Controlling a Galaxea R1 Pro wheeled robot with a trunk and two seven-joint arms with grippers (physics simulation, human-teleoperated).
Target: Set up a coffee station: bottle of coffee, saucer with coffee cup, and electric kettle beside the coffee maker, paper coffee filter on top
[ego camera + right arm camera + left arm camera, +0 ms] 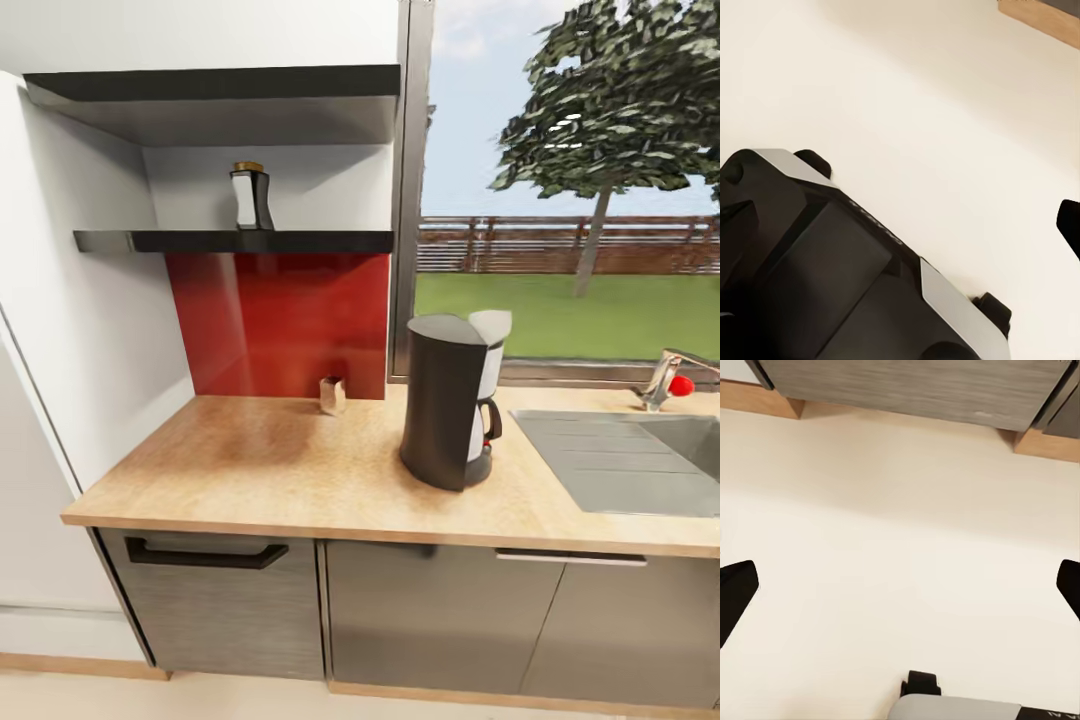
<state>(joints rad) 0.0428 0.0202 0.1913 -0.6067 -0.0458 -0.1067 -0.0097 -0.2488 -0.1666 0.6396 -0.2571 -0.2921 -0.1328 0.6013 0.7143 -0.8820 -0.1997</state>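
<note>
Maker upright mid-desk; bottle mid-shelf. Left gripper spread wide over floor; right gripper looks spread wide too.

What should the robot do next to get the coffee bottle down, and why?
Probably raise the left gripper toward the bottle of coffee. The bottle stands on the kitchen shelf, while both wrist cameras look down at floor, jaws spread wide, so the arms hang low.

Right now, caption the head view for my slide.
Coffee maker standing on the kitchen countertop, bottle of coffee on the kitchen shelf above.
</note>
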